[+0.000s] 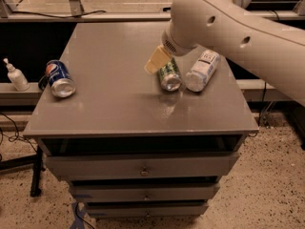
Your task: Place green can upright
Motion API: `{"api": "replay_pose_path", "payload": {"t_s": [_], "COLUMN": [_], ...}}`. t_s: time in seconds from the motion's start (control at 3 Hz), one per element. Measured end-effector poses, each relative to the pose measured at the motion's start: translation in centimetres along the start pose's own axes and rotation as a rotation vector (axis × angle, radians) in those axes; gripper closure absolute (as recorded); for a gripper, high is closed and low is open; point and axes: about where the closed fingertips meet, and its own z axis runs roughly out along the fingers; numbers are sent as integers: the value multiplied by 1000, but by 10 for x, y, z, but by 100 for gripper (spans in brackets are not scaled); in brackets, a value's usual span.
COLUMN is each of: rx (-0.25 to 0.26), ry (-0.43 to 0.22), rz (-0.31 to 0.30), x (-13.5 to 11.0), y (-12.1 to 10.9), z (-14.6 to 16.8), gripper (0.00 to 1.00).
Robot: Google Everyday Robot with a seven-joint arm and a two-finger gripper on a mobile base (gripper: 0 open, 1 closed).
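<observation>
Our gripper (158, 60) hangs right of centre, over the green can (170, 75) lying on its side; we cannot tell its opening or hold. A glancing touch could roll the can into the white bottle (202, 70) just beside it.

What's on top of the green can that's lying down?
The robot's gripper hangs over the far end of the green can, hiding that end. The can's silver near end shows, with nothing on it.

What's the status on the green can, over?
Tool right at the green can, contact unclear. Can lying down, not upright. White bottle lying close beside it.
</observation>
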Motion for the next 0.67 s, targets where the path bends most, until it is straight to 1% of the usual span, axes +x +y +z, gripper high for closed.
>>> {"api": "replay_pose_path", "payload": {"t_s": [0.33, 0.67], "rx": [-13, -10], "ry": [36, 98], "rz": [56, 96], "x": [3, 1], "y": [16, 31], "z": [8, 16], "gripper": [0, 0]}}
